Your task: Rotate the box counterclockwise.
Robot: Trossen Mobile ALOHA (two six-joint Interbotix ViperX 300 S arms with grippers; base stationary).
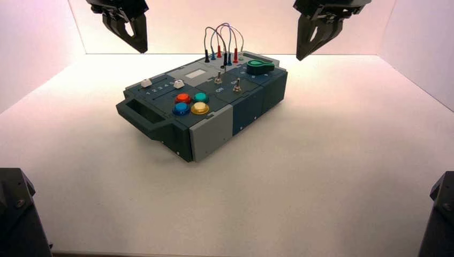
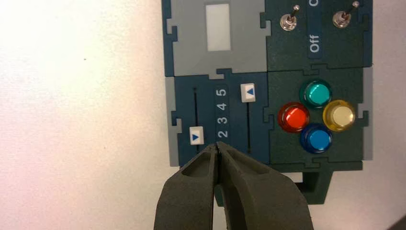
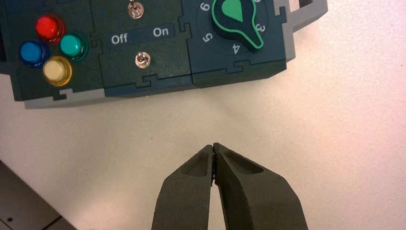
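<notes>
The long dark teal-grey box (image 1: 160,120) stands skewed on the white table, one end handle toward the front left. It bears four round buttons (image 1: 191,104), two toggle switches (image 1: 218,79), a green knob (image 1: 260,66) and looped wires (image 1: 222,37). My left gripper (image 1: 140,47) hangs shut and empty, high above the back left of the box. In the left wrist view its tips (image 2: 218,147) are over the slider section (image 2: 220,115). My right gripper (image 1: 303,53) hangs shut and empty at the back right; in the right wrist view its tips (image 3: 212,147) are over bare table beside the box (image 3: 143,88).
White walls close in the table at the back and both sides. Dark arm bases stand at the front left corner (image 1: 19,214) and the front right corner (image 1: 439,214). A grey edge (image 3: 24,211) shows beyond the table in the right wrist view.
</notes>
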